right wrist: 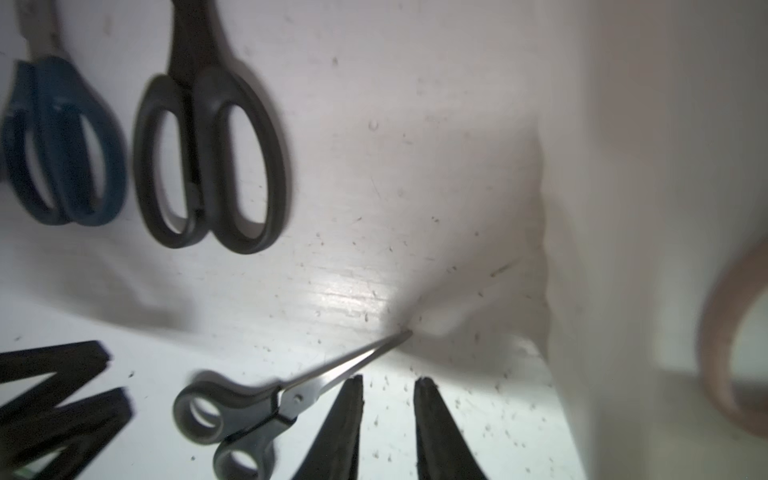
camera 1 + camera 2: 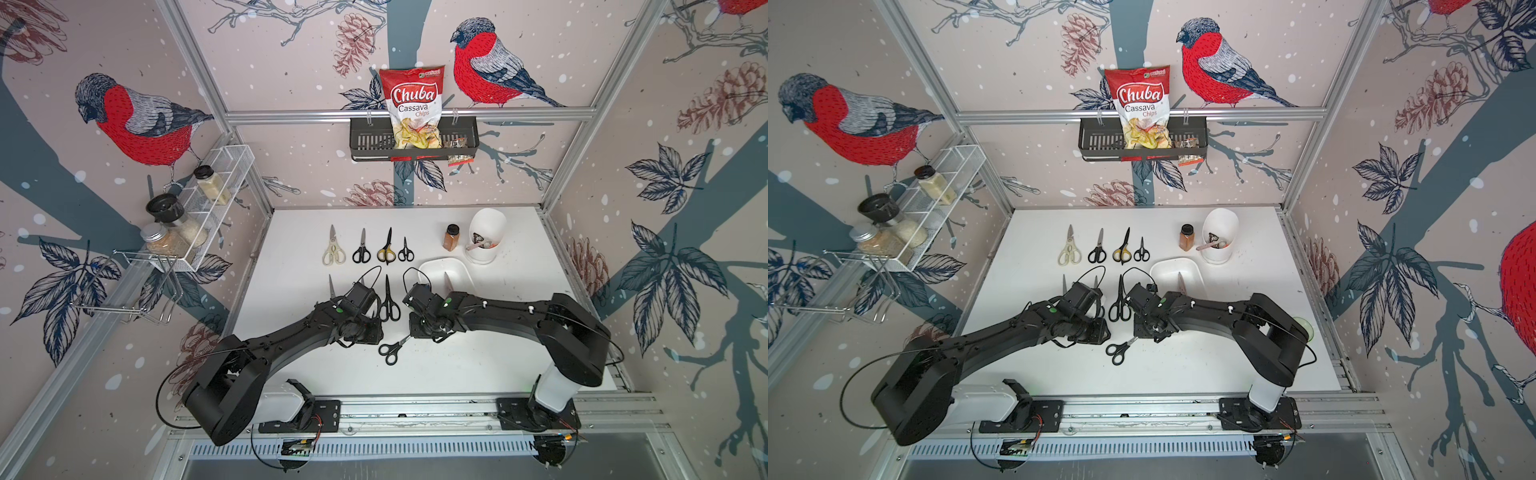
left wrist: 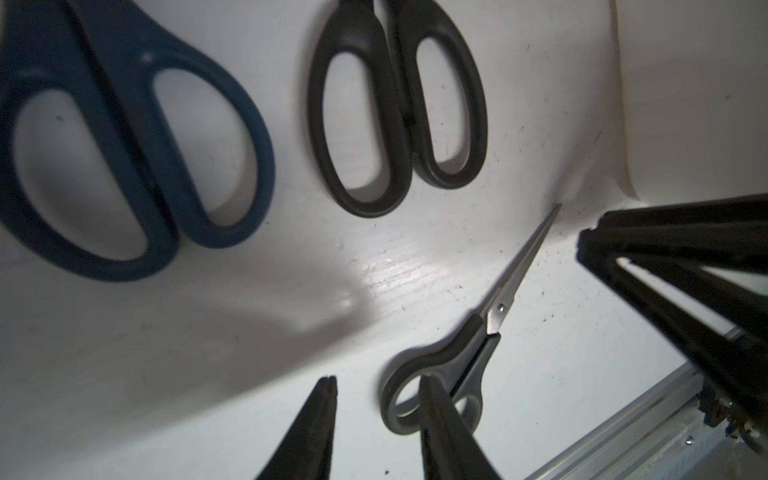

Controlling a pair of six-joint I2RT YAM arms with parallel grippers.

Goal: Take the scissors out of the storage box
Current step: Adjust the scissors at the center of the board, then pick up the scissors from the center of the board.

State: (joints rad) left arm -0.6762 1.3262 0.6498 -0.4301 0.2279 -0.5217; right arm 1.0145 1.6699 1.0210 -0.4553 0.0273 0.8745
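The white storage box holds one pair of scissors with a pinkish-beige handle; its blade shows beside the right arm. Several scissors lie in rows on the table, among them a cream pair and a black pair. A dark blue pair lies under the left arm. Small black scissors lie in front. My left gripper hangs open above their handle, empty. My right gripper is open and empty beside their blade, near the box wall.
A white cup and a brown spice jar stand behind the box. A wire rack with jars hangs on the left wall. A black basket with a chips bag is on the back wall.
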